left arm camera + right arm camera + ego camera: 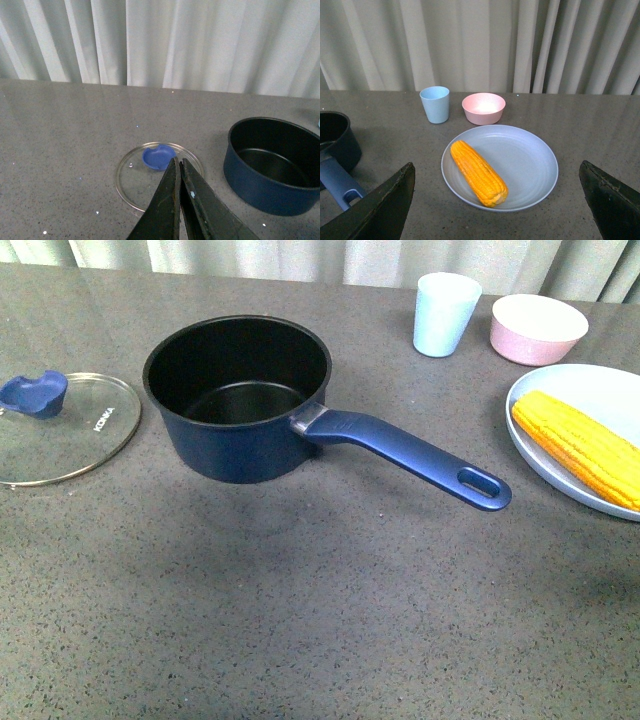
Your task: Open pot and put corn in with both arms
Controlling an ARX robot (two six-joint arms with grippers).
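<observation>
Yellow corn (pixel 479 172) apparently just ahead of spread right gripper (pixel 496 167)

A dark blue metal saucepan (pixel 235 455) with a black interior stands uncovered on the grey speckled desk (pixel 300 620), its long blue handle (pixel 410 455) angled toward the right edge. Its round glass lid (pixel 85 430) lies flat at the left edge. A light blue cup (pixel 445 315) and a pink bowl (pixel 537 330) stand near the far edge. A yellow-orange corn cob (pixel 580 448) lies on a pale blue plate (pixel 590 390) at the right edge.

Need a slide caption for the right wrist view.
Open right claw faces the corn lying on a pale blue plate, with a cup and pink bowl beyond.
</observation>
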